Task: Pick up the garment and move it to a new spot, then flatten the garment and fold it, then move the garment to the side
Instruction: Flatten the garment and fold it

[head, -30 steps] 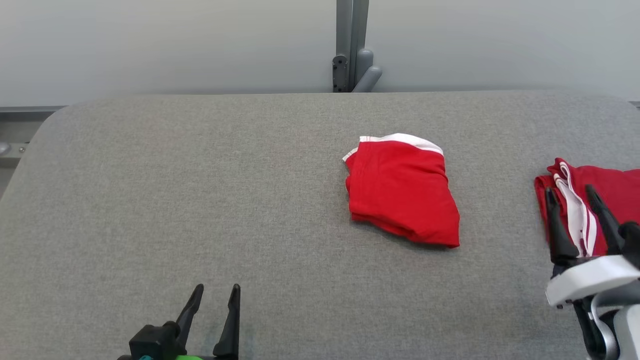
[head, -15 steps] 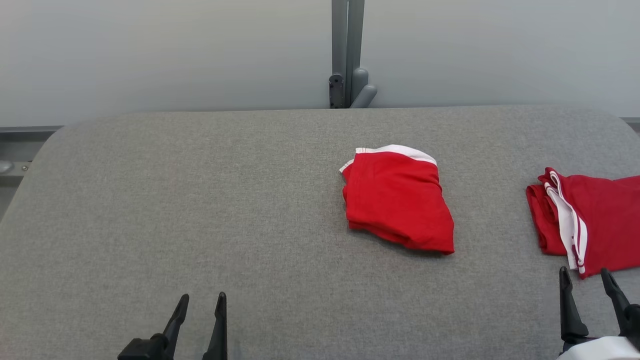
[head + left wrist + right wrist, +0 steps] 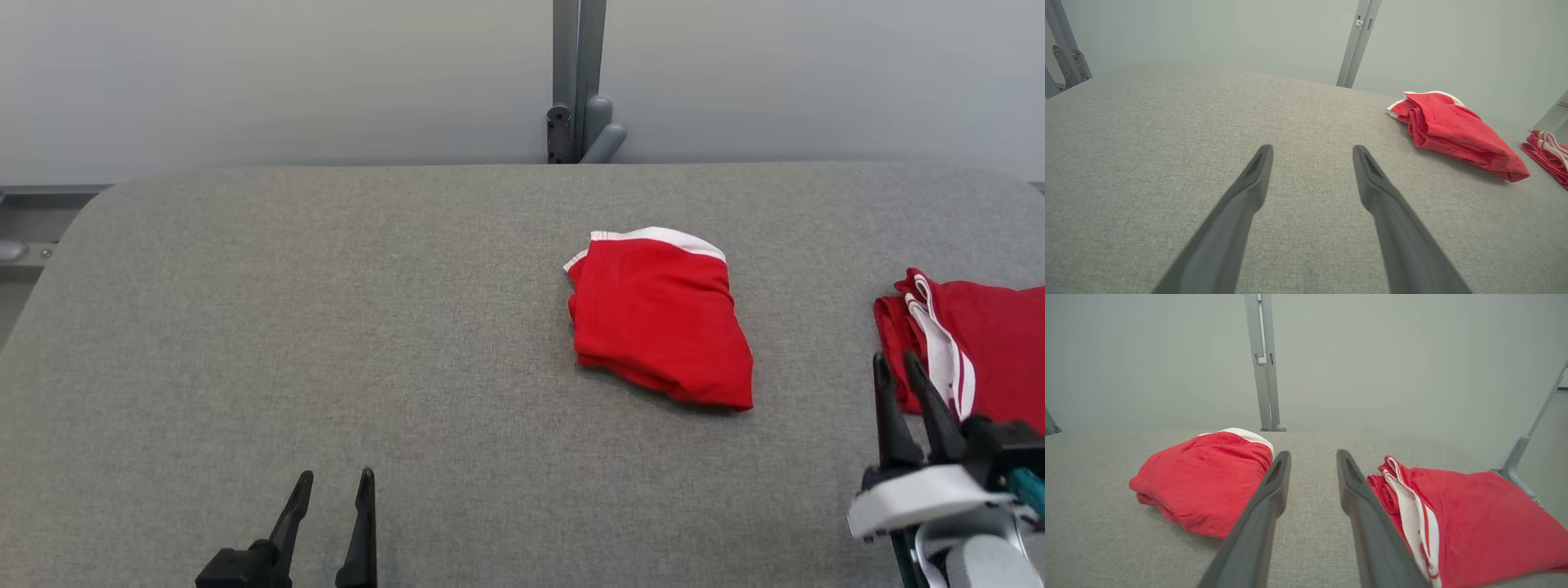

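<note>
A folded red garment with a white waistband lies right of the table's middle, also seen in the left wrist view and the right wrist view. A second folded red garment with white stripes lies at the right edge. My right gripper hovers at that garment's left edge, jaws partly narrowed but apart, nothing between them. At the near left my left gripper stands open and empty over bare cloth.
The grey padded table has rounded far corners. A grey metal post rises behind its far edge against a pale wall. Another frame leg stands past the table's right end.
The right gripper drew back off the striped garment toward me, then came forward again to its left edge, with its jaws now closer together. The head camera shifted slightly.
</note>
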